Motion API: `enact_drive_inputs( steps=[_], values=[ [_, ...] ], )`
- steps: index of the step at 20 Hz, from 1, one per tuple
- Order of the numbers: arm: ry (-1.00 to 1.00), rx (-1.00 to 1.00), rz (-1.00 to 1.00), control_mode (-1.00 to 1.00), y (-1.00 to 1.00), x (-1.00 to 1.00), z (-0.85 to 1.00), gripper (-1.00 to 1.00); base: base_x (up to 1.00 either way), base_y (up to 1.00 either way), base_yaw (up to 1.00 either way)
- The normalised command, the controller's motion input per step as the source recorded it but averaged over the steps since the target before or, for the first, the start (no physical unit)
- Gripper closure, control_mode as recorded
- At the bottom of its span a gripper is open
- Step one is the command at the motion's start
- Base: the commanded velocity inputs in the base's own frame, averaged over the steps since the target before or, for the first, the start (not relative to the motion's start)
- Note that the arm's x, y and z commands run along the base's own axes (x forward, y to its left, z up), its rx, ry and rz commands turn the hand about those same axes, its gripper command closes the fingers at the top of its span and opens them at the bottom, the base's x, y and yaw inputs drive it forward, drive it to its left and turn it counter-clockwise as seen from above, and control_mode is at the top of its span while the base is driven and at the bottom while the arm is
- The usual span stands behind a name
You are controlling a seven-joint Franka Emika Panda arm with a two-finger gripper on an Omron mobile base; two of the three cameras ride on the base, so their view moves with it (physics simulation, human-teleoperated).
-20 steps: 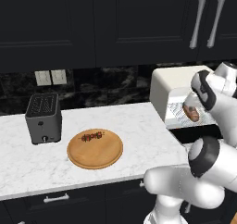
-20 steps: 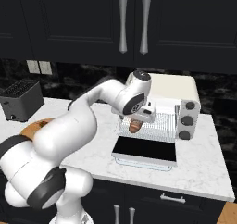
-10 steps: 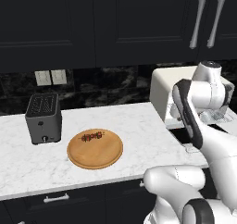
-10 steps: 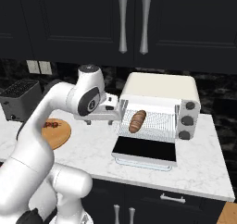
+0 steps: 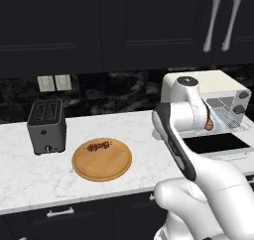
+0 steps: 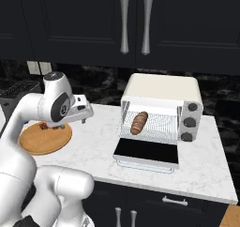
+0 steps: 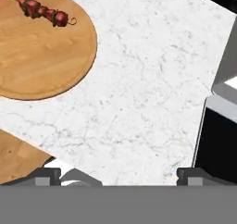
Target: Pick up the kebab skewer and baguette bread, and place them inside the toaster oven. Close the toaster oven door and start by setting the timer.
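The kebab skewer was seen lying near the far edge of the round wooden board, well ahead of the pincer and off to one side of its line of sight, untouched. The baguette bread was seen resting on the wire rack inside the toaster oven, on the opposite side of the pincer from the board. The toaster oven door was shown folded down flat onto the table, just beside one finger tip in the hand view. The pincer was held above bare table between board and oven, its jaws spread wide and nothing between them.

It was judged that the skewer remained to be fetched. Being thin and low, it could be missed or pushed across the board if the jaws were lowered off-centre or across its length. On the return, the open door could be struck by a low carry.
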Motion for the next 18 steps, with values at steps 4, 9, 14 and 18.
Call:
enact_drive_inputs(
  steps=[4,9,14,18],
  values=[
    [0.04,0.0,0.38,-1.0,1.0,0.47,0.0,-1.0,0.0,0.0,0.0],
    [0.01,0.0,0.41,-1.0,0.98,0.69,-0.31,-1.0,0.0,0.0,0.0],
    [-0.01,0.0,0.44,-1.0,0.78,0.33,-0.45,-1.0,0.0,0.0,0.0],
    [0.0,-0.01,0.35,-1.0,0.32,0.47,-0.32,-1.0,0.0,0.0,0.0]
  ],
)
